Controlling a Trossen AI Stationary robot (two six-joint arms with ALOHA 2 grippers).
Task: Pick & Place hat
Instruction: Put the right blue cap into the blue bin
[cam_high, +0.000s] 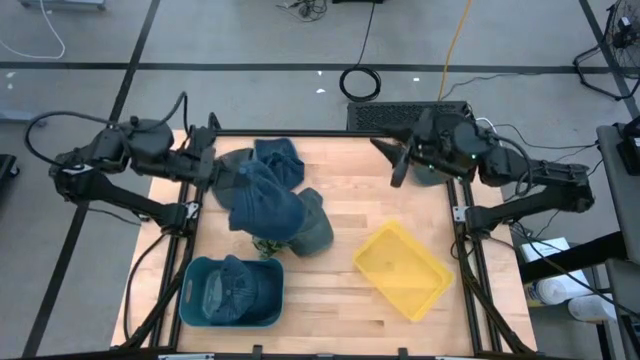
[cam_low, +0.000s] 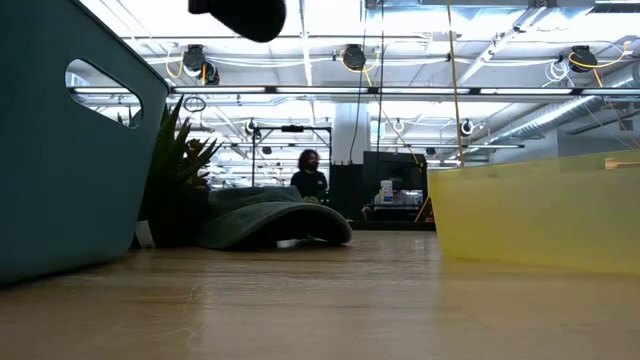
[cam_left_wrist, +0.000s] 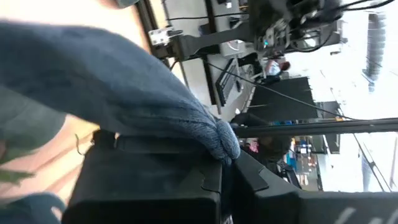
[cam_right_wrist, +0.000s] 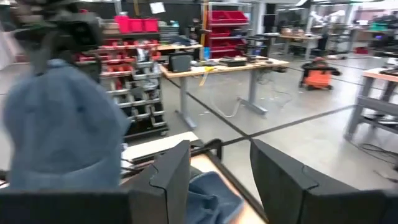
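Hat: blue hat (cam_high: 262, 200) hangs above the table's (cam_high: 350, 215) left half, over a dark green cap (cam_high: 312, 225).
Left gripper (cam_high: 212, 165): clenched on the blue hat's edge, lifted over the table.
Right gripper (cam_high: 398, 160): fingers apart, grasping nothing, raised near the table's far right corner.
Bins: teal bin (cam_high: 195, 300) with a hat inside (cam_high: 240, 285); yellow bin (cam_high: 400, 270) on the right.

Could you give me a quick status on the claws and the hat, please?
Left claw shut on blue hat, lifted over the table's left side. Right claw open, empty, at the far right edge. Teal bin already holds a cap.
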